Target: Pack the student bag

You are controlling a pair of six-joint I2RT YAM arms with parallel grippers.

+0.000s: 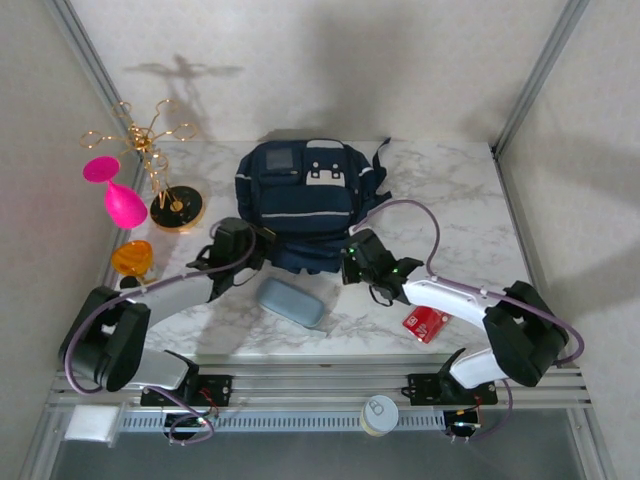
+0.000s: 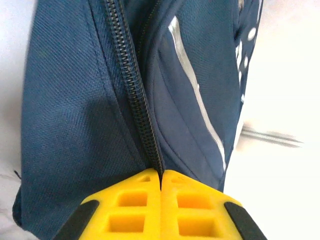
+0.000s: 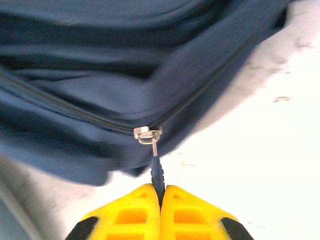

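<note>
With my left fingers [image 2: 131, 201] pinching the seam of the large navy-blue fabric backpack [image 1: 300, 195], my right fingers [image 3: 131, 216] pinch its dark zipper pull [image 3: 157, 172]; next, I'd drag it open steadily.

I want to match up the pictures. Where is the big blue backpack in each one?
Top external: student bag at the middle back of the table, between the two arms.
Left wrist: the bag covers the left and middle, pinched by the left gripper.
Right wrist: the bag spreads across the top; the right gripper pinches its zipper pull.
Shared landmark: the bag's dark zipper, in both wrist views.
</note>
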